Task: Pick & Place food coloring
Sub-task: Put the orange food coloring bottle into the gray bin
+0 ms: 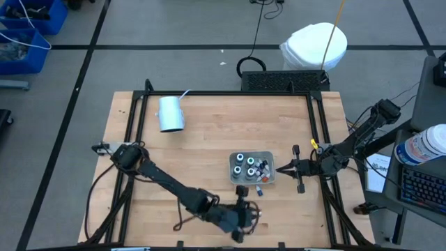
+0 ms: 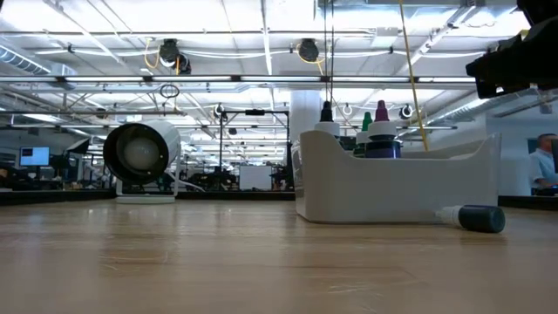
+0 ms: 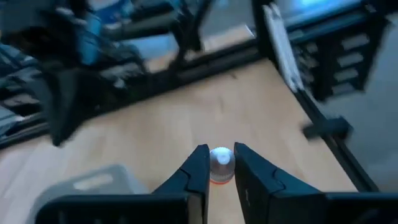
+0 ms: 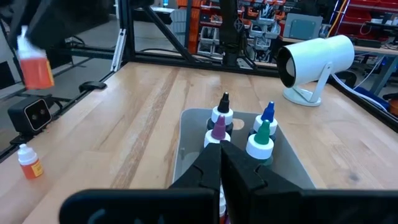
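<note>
Carrying looks like the step in hand: the left end effector is pinching a small white-capped orange bottle between its fingers, hanging over the near part of the desk just short of the grey tray. I'm guessing the next move is swinging it over the tray and letting go among the jars already sitting there. The right end effector is waiting fully closed and empty beside the tray's right side. Both wrist views are showing the grip itself; from overhead that bottle is basically hidden. The right wrist view is also catching another orange bottle standing on the desk, and the low view a blue one lying beside the tray.
</note>
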Robot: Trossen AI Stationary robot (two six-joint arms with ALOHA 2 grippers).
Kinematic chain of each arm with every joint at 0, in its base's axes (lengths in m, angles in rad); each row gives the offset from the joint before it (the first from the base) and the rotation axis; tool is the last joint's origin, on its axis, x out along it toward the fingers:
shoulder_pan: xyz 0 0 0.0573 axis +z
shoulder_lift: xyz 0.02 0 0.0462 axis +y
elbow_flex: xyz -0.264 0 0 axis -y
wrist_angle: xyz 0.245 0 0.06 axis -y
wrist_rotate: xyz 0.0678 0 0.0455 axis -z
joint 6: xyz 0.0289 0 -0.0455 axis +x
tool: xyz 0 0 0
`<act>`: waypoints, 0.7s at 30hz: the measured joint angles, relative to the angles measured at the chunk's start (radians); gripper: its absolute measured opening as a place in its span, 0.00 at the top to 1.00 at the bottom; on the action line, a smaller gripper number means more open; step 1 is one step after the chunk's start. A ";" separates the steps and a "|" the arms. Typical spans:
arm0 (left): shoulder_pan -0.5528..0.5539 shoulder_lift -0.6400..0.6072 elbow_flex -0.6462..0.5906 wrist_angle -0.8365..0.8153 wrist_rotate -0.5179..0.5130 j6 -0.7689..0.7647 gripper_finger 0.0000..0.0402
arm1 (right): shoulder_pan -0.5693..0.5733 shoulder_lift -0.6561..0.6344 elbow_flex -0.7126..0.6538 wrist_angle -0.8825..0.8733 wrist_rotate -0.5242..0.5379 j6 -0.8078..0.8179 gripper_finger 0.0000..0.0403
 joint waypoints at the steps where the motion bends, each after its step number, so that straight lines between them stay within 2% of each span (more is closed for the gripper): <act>1: 0.010 0.000 0.000 0.023 -0.001 0.000 0.87 | 0.000 0.000 0.000 0.000 0.000 0.000 1.00; 4: 0.044 0.000 0.003 0.048 0.031 0.029 0.87 | 0.000 0.000 0.000 0.000 0.000 0.000 1.00; 13: 0.170 0.000 0.039 0.041 0.040 0.021 0.87 | 0.000 0.000 0.000 -0.001 0.000 -0.008 1.00; 15: 0.201 0.000 0.045 0.041 0.077 0.019 0.87 | 0.000 0.000 0.000 -0.001 0.000 -0.008 1.00; 21: 0.259 0.000 0.050 -0.050 0.104 -0.012 0.87 | 0.000 0.000 0.000 -0.003 0.000 -0.011 1.00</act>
